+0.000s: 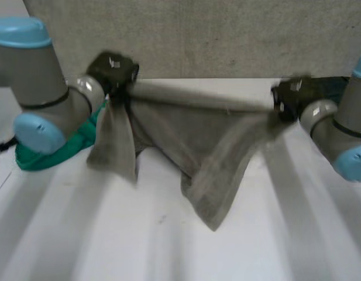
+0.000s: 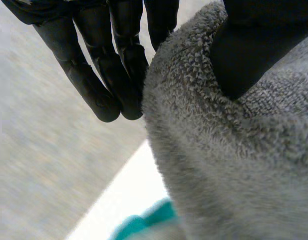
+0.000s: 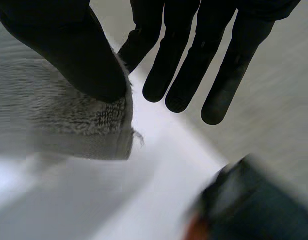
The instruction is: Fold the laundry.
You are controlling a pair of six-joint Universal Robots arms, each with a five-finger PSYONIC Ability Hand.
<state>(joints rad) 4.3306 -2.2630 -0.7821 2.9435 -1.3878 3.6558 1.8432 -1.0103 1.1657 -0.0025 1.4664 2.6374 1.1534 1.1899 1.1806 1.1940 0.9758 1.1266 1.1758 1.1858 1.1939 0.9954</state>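
A grey terry towel [image 1: 186,134] hangs stretched between my two hands above the far side of the white table [image 1: 168,252]. Its top edge runs taut from hand to hand, and its middle sags in a point toward the table. My left hand [image 1: 113,69] holds the towel's left end, with a flap hanging below. In the left wrist view the thumb [image 2: 253,50] presses the towel [image 2: 233,165] against the fingers [image 2: 104,75]. My right hand [image 1: 291,93] holds the right end. There its thumb [image 3: 69,50] pinches a towel corner [image 3: 59,120] beside straight fingers [image 3: 183,65].
A green cloth [image 1: 57,153] lies bunched on the table under my left arm; it also peeks out beneath the towel [image 2: 149,220]. A dark object [image 1: 335,85] sits at the back right near my right hand. A grey wall [image 1: 227,35] stands behind the table.
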